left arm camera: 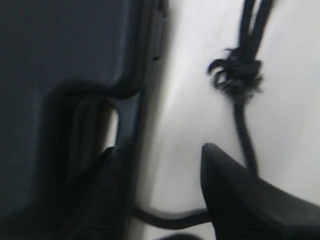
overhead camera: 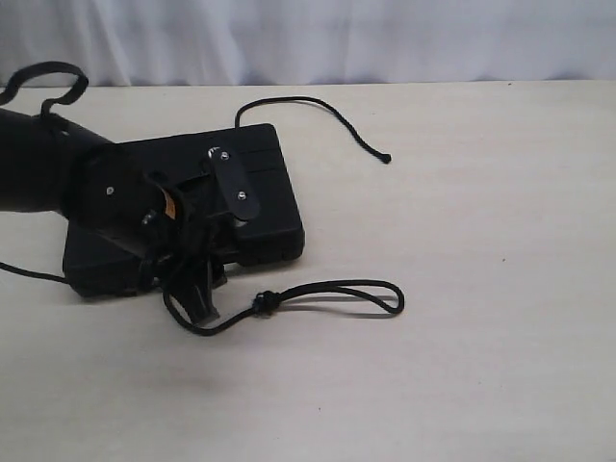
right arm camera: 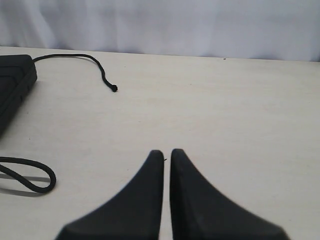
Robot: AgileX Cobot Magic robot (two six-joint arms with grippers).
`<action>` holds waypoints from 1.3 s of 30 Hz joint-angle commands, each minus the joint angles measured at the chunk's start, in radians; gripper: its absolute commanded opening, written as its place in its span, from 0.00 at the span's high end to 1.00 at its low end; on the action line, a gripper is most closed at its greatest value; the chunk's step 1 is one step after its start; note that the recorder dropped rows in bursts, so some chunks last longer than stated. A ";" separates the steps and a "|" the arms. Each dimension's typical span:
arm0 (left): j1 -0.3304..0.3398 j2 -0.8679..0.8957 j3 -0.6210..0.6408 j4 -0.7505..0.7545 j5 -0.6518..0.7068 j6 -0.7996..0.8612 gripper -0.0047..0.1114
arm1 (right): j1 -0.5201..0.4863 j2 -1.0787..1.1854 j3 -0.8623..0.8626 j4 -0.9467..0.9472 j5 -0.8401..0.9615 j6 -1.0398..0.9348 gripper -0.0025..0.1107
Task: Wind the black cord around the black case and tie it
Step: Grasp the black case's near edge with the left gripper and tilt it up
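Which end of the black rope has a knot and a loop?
The end of the black cord lying in front of the black case, by the left gripper. The far end is just a plain tip.

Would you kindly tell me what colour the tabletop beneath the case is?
The tabletop is pale cream, clearest in the right wrist view.
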 commanded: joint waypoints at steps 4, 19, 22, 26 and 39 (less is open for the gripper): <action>0.101 0.015 -0.027 0.124 0.013 -0.087 0.58 | 0.002 -0.006 0.001 0.005 -0.001 0.001 0.94; 0.095 0.122 -0.027 0.125 -0.047 -0.027 0.71 | 0.002 -0.006 0.001 0.005 -0.001 0.001 0.94; 0.095 0.135 -0.027 0.123 -0.047 -0.027 0.71 | 0.002 -0.006 0.001 0.005 -0.001 0.001 0.94; 0.095 0.135 -0.027 0.103 -0.045 -0.027 0.74 | 0.002 -0.006 0.001 0.005 -0.001 0.001 0.94; 0.095 0.023 -0.027 0.013 -0.037 -0.027 0.96 | 0.002 -0.006 0.001 -0.122 -0.034 -0.054 0.94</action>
